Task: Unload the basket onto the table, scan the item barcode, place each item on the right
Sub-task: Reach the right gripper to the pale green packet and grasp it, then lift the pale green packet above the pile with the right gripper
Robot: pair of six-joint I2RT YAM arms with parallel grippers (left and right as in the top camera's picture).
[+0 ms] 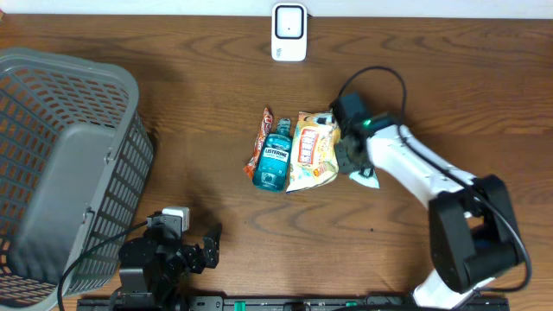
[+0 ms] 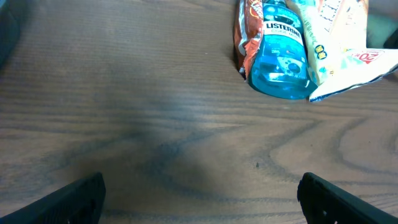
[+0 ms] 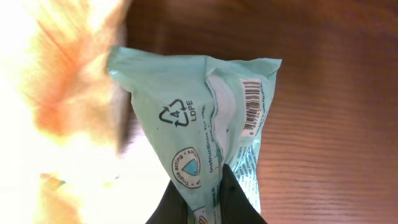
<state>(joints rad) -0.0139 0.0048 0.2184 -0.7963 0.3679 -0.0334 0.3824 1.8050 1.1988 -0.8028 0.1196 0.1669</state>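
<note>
Right wrist: right gripper clamped shut on the bottom edge of the teal packet, its dark fingers cut off by the frame bottom. Barcode on the packet's right side, bars clear, digits too small to read. Left of the frame is blown out white-orange, can't tell what it is. Can't tell if the packet is lifted or resting on the wood

Overhead: right gripper sits just right of the yellow snack bag; packet mostly hidden under the white arm, only a corner shows. Mouthwash bottle lies touching the bag's left side, orange-brown wrapper against the bottle, partly hidden. White scanner at the far table edge, well apart from the packet. Grey basket at left, cropped. Left gripper near the front edge beside the basket, dark, jaws hard to read here

Left wrist: left gripper jaws spread wide, holding nothing, only two tips in the lower corners. Bottle, wrapper and bag cropped at the top; packet partly in frame at the top right, behind the bag
</note>
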